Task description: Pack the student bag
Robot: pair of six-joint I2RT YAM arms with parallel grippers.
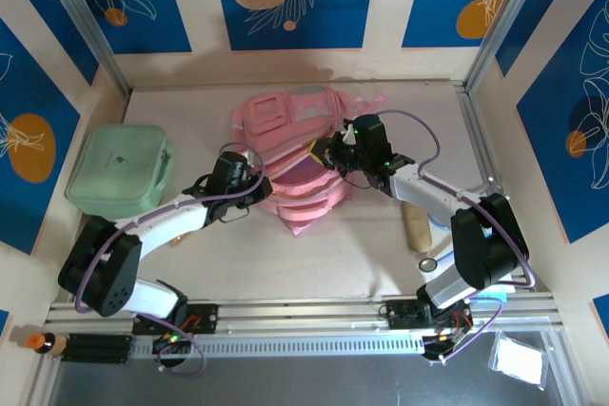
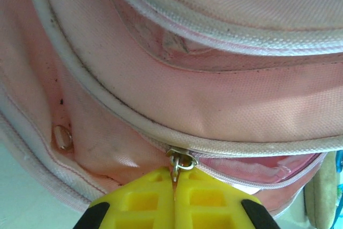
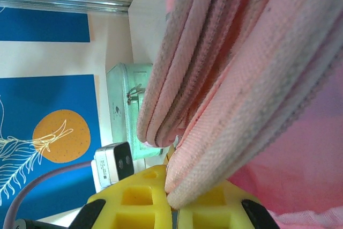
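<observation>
The student bag, a soft pink backpack, lies in the middle of the table between both arms. My left gripper is at its left side. In the left wrist view the yellow jaws are shut on the metal zipper pull, and the zipper gapes to the right of it, showing pink lining. My right gripper is at the bag's right side. In the right wrist view it is shut on a thick pink fabric edge of the bag, holding it up.
A mint-green case sits left of the bag, also seen past the fabric as the mint case. A beige roll-shaped object and a small round thing lie under the right arm. Walls close in on three sides.
</observation>
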